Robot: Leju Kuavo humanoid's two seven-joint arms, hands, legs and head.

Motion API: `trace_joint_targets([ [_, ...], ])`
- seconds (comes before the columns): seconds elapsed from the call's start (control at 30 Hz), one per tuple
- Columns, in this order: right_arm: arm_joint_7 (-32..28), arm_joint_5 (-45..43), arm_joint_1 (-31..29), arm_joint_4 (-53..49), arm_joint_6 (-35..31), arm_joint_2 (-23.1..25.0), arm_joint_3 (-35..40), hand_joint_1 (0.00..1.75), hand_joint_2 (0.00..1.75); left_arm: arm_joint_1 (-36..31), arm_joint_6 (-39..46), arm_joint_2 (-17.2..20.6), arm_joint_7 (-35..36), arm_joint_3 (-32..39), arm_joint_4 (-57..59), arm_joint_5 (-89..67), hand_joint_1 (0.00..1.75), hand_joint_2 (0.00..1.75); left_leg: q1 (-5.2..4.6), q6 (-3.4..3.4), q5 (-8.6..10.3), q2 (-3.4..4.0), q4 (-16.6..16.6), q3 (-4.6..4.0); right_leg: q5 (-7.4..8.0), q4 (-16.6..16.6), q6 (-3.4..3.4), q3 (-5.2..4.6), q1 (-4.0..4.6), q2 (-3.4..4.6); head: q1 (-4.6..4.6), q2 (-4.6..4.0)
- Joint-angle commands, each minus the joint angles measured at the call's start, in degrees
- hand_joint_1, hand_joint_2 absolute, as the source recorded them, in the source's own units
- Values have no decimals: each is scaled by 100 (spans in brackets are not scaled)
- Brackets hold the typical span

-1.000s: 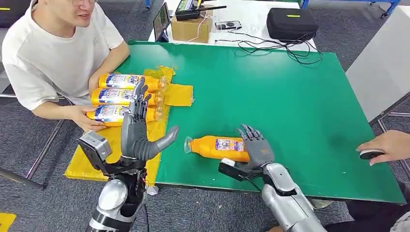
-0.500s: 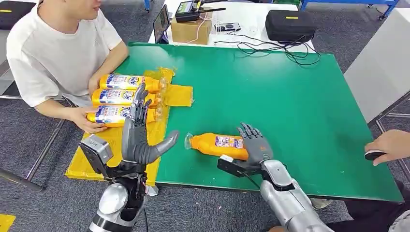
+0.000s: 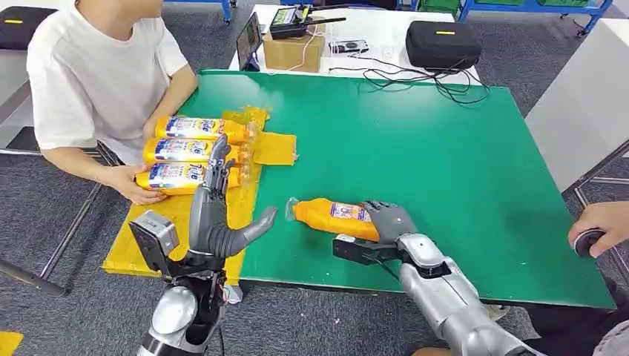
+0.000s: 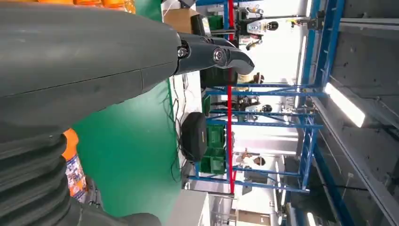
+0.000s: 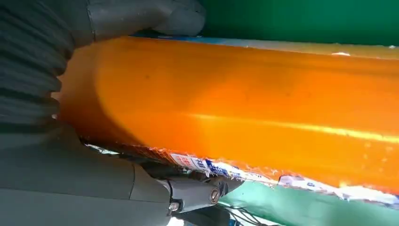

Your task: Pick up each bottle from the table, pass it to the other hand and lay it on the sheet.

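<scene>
An orange bottle (image 3: 330, 217) lies on its side on the green table (image 3: 445, 163), near the front edge, cap toward the yellow sheet (image 3: 178, 215). My right hand (image 3: 387, 221) has its fingers curled around the bottle's base; the right wrist view shows the bottle (image 5: 244, 108) between my thumb and fingers (image 5: 141, 16). My left hand (image 3: 215, 215) stands upright over the sheet's edge, fingers apart, holding nothing, a short gap from the cap. Three more bottles (image 3: 185, 150) lie side by side on the sheet. The left wrist view shows my left hand (image 4: 94, 56) and part of the bottle (image 4: 71, 162).
A seated person at the left rests a hand (image 3: 132, 185) on the nearest sheet bottle. Another person's hand (image 3: 597, 228) holds a dark object at the table's right edge. A black case (image 3: 443, 43), a cardboard box (image 3: 293, 44) and cables (image 3: 423, 78) lie behind the table.
My right hand's fingers, spread above the bottle's base before, have curled down around it. The camera has shifted slightly. My left hand has barely moved.
</scene>
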Motion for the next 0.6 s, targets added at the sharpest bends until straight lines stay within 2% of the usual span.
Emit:
trace_joint_targets([
  [0.03,-11,-389,19,898,557,-144,377,175,175,-113,17,94,68,24,253,-25,0,175,5,-3,10,-20,-10,-1,7,-14,-10,9,7,-22,0,0],
  [0.13,-1327,-1653,154,810,1084,-148,-274,175,175,-247,-41,144,51,-41,496,88,0,175,8,-8,15,-32,-21,8,18,-27,1,26,11,-35,2,0],
  [0.17,-1528,-1902,226,694,1076,-160,-313,175,175,-280,-22,158,20,-57,574,157,0,175,4,-5,11,-34,-14,18,13,-19,5,35,6,-35,2,0],
  [0.3,-1835,-2872,533,-172,985,-122,-193,175,175,-238,79,212,-4,-5,569,289,0,175,12,-6,9,-27,-23,30,17,-39,5,48,14,-29,9,0],
  [0.33,-1890,-3159,644,-516,991,-133,-149,175,175,-219,90,214,-7,22,565,322,0,175,9,-8,-3,0,-13,32,14,-26,8,45,11,-5,7,0],
  [0.43,-2137,-3922,975,-1426,1007,-54,-240,175,175,-200,101,185,-28,98,587,387,0,175,10,-15,-7,17,-17,24,23,-25,-1,85,12,24,4,0],
  [0.6,-2045,-3941,1001,-1537,1024,-42,-216,175,175,-200,100,181,-32,100,595,391,0,175,8,-12,-4,17,-6,3,17,-9,4,66,13,25,2,0],
])
